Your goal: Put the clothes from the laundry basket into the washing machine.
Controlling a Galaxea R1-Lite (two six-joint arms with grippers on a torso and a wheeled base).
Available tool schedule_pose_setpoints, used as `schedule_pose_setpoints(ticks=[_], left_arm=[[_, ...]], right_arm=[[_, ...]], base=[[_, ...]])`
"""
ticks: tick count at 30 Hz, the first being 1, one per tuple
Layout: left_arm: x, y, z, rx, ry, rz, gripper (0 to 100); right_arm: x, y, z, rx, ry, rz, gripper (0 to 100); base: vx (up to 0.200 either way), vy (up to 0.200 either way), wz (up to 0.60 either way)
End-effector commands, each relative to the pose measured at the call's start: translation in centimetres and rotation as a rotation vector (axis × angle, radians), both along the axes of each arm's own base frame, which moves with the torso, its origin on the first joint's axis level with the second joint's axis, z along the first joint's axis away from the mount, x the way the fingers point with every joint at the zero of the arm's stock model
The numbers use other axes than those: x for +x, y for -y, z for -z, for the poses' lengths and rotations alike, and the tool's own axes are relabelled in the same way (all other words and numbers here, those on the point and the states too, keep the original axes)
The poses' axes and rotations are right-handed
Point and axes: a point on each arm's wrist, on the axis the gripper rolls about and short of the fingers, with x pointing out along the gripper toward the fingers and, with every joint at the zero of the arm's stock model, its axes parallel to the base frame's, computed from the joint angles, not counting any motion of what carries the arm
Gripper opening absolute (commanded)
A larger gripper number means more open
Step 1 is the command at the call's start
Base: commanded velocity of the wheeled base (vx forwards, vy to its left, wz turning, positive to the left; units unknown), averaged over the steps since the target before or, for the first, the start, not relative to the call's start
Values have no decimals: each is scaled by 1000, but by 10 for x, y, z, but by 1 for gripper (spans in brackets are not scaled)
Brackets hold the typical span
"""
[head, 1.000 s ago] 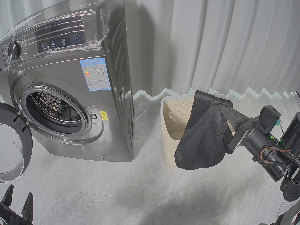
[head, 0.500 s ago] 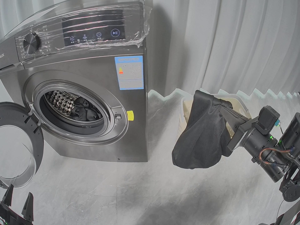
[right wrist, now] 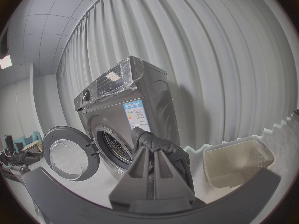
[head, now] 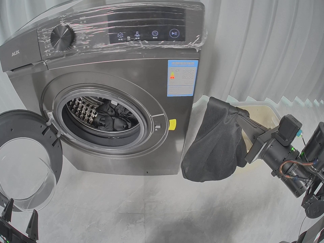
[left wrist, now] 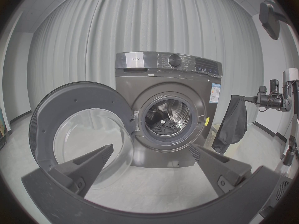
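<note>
Black mesh garment hangs pinched at its top in the clamped right gripper, clear of the floor between cream perforated laundry basket and grey front-loading washing machine, probably held high for carrying to its open drum; the left gripper sits spread, empty.

The left tool, jaws spread, faces the washing machine: door open, dark clothes in the drum, a black garment hanging beside.

Grey floor w/ washing machine — laundry basket just beside.
</note>
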Motion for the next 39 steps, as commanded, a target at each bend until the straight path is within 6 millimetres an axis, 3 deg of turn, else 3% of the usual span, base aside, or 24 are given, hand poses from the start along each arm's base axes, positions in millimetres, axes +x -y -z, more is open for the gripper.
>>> schedule_pose_setpoints(ticks=[1, 6, 22, 28, 39], left_arm=[[0, 0, 4, 18, 3, 1, 100], [0, 0, 4, 58, -2, -1, 100], [-1, 1, 5, 15, -15, 30, 100], [-1, 1, 5, 15, -16, 35, 100], [-1, 1, 4, 7, -15, 57, 100]], right_arm=[[0, 0, 1, -4, -4, 0, 0], [1, -1, 3, -5, -8, 0, 0], [2, -2, 7, -16, -21, 0, 0], [1, -2, 8, -17, -22, -5, 0], [0, -3, 9, -21, -27, -8, 0]], base=[[0, 0, 0], [0, 0, 0], [-200, 0, 0], [0, 0, 0], [0, 200, 0]])
